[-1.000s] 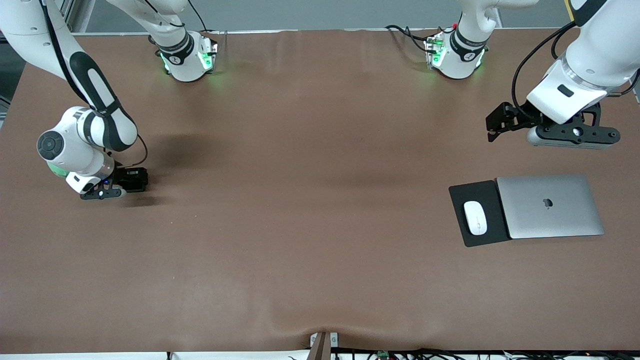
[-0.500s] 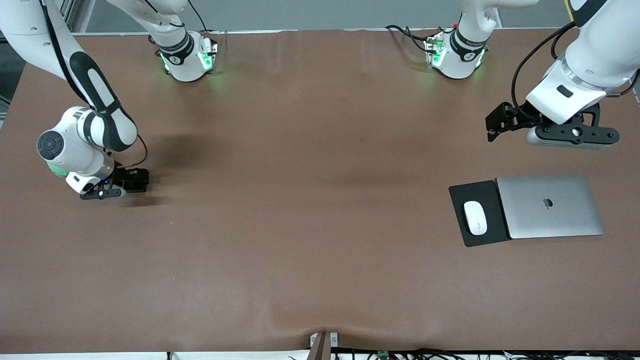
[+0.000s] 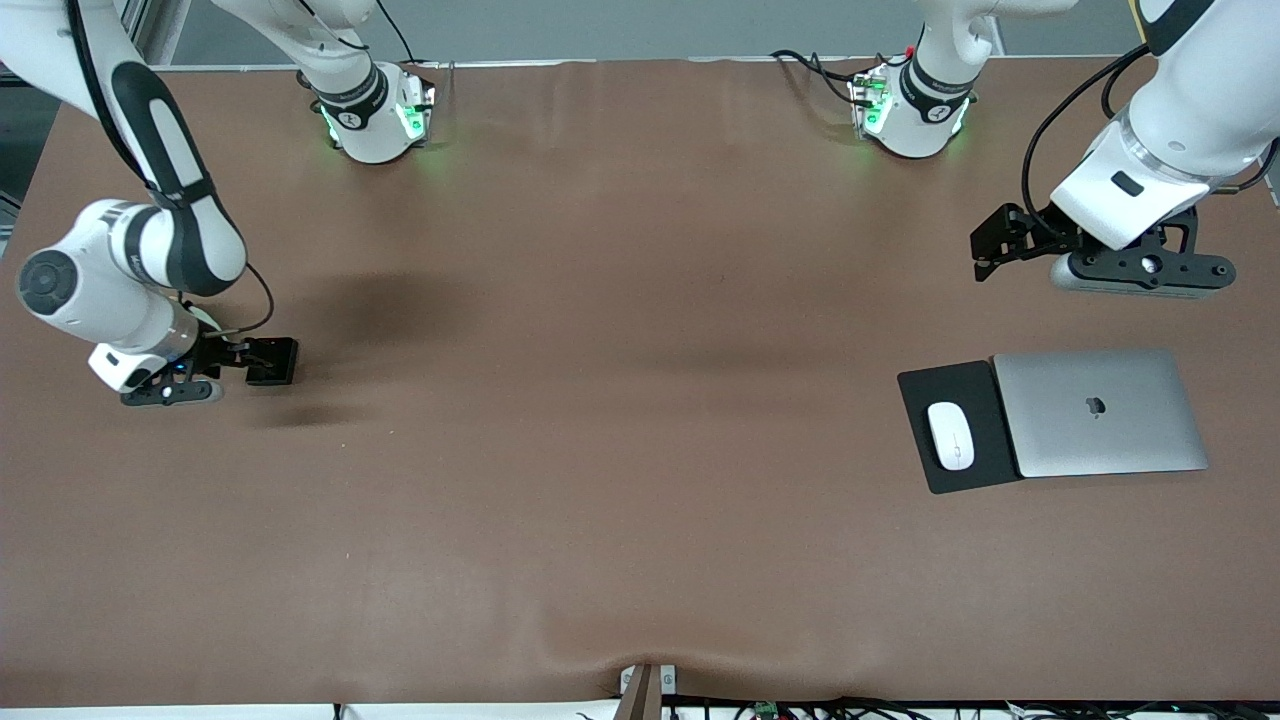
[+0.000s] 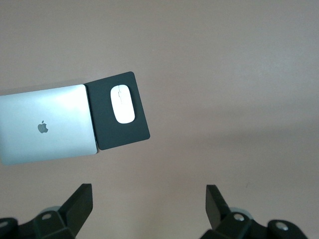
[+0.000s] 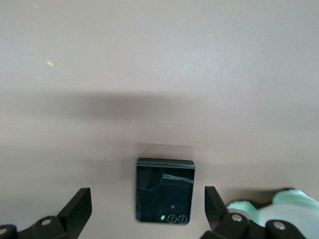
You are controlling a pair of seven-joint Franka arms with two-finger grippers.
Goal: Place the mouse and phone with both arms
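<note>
The black phone lies flat on the brown table near the right arm's end, its camera dots toward the wrist camera. My right gripper is open, one finger on each side of the phone's near edge and clear of it. The white mouse rests on a black mouse pad toward the left arm's end. My left gripper hangs open and empty over bare table; that arm waits.
A closed silver laptop lies beside the mouse pad, its edge against the pad. The two arm bases stand along the table's back edge.
My right gripper has opened, let go of the phone and drawn back toward the right arm's end of the table. The phone stays on the table. The left arm has not moved.
</note>
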